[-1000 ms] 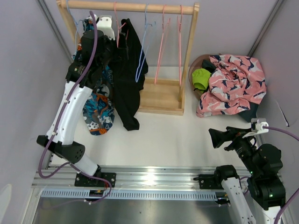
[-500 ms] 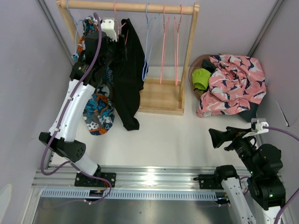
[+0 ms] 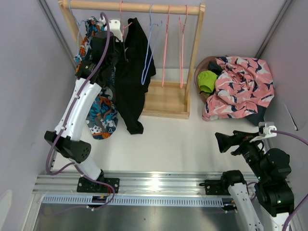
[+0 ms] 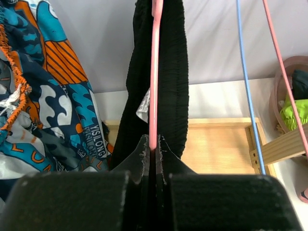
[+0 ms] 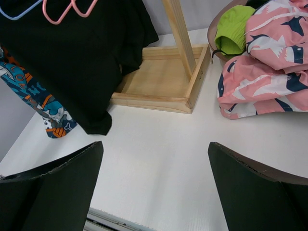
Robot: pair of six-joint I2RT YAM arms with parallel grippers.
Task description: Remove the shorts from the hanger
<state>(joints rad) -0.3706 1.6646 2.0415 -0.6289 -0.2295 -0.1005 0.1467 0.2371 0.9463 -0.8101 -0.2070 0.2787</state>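
The rack point(image 3: 166, 98) is pale, honey-coloured wood. On it hang plain black shorts point(image 3: 132, 82) and, to their left, printed shorts point(image 3: 101, 113) — blue, teal and orange blocks with white wave shapes and an orange drawcord. A pink hanger point(image 4: 154, 72) runs down the black fabric, with a blue hanger point(image 4: 249, 86) to its right. At the far right, a brown basket point(image 3: 204, 61) holds lime-green shorts point(image 3: 207, 81) and pink shorts point(image 3: 240, 86) patterned with navy-and-white shapes — dark charcoal shorts point(image 3: 261, 117) show beneath. The table point(image 3: 168, 139) is white and the walls point(image 3: 29, 72) are lilac.
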